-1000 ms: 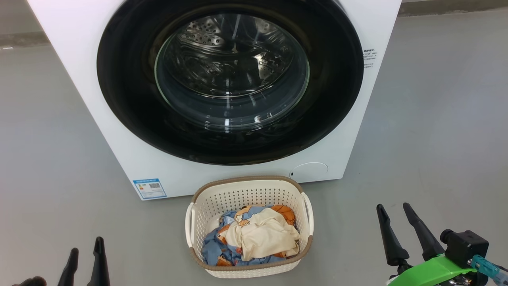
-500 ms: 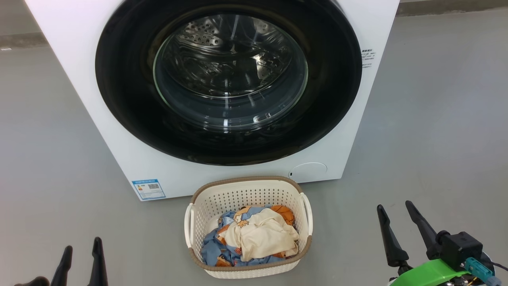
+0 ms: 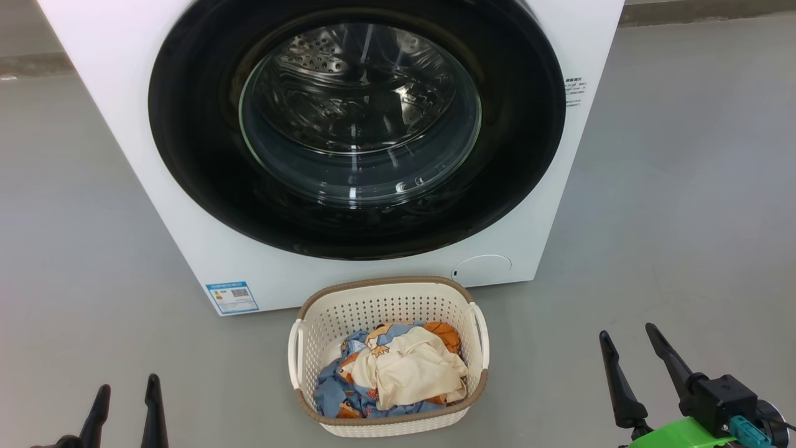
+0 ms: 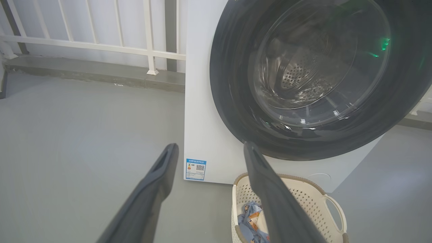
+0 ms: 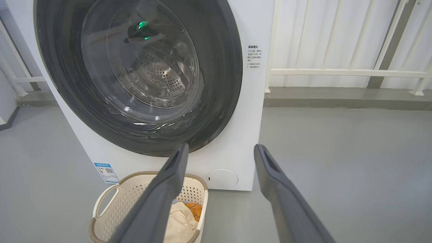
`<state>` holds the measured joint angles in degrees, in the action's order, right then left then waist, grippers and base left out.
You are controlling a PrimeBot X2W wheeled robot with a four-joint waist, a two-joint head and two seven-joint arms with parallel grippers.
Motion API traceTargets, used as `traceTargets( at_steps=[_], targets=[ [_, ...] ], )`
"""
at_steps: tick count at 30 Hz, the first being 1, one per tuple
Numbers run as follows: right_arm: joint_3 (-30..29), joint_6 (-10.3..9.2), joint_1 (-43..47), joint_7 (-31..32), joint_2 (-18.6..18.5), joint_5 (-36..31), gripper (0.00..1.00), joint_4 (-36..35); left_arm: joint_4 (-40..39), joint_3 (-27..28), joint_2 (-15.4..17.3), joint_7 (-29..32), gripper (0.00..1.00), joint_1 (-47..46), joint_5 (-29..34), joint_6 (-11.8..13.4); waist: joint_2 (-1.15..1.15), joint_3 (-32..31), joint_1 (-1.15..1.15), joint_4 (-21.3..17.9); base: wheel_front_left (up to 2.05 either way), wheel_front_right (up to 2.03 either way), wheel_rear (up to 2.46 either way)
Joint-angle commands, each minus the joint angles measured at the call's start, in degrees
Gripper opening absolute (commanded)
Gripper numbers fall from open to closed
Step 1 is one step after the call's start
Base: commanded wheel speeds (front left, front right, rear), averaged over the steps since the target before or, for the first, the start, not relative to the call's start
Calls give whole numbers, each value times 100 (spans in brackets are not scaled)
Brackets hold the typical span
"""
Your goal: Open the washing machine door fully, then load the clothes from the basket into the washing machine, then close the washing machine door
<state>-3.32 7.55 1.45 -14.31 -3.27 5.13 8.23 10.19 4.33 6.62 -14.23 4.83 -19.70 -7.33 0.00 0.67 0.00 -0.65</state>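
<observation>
Little has changed in the last second. The right claw [image 3: 627,331] has sunk a touch and drifted outward, its two long fingers [image 3: 622,392] spread wide with nothing between them. The left claw [image 3: 127,382] has barely stirred, also apart and empty. Nothing else in the room has been moved.

The washing machine door [image 3: 357,124] is ahead of and above both claws, well apart from either. It looks shut flush against the washing machine [image 3: 280,280] — the steel drum [image 3: 348,81] can be made out through its glass. The basket [image 3: 385,308] stands on the floor [image 3: 653,186] between the two claws and a bit ahead of them, just in front of the machine. The clothes [image 3: 398,373] are heaped inside it, the cream garment lying over the blue printed one.

To my eye the job has not really begun. The first step, opening the door, is still to do — and that small retreat of the right claw brings it no nearer the black rim. Whichever claw takes the door will have to reach up and forward to find an edge to pull.
</observation>
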Motion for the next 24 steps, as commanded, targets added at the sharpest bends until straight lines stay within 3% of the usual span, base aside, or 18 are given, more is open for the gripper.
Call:
traceTargets(
  at_steps=[1, 24],
  targets=[
    [99, -6, -71, -69, -6, -4, 100, -106, -150, 216, 153, -77, 100, -70, 18, -15, 0, 0, 0, -4, 0, 0, 0],
    [-8, -6, -95, -69, 33, 20, 100, 205, -131, 218, 169, -77, 100, -67, -83, -15, 0, 19, 0, 4, 0, 0, 0]
  ],
)
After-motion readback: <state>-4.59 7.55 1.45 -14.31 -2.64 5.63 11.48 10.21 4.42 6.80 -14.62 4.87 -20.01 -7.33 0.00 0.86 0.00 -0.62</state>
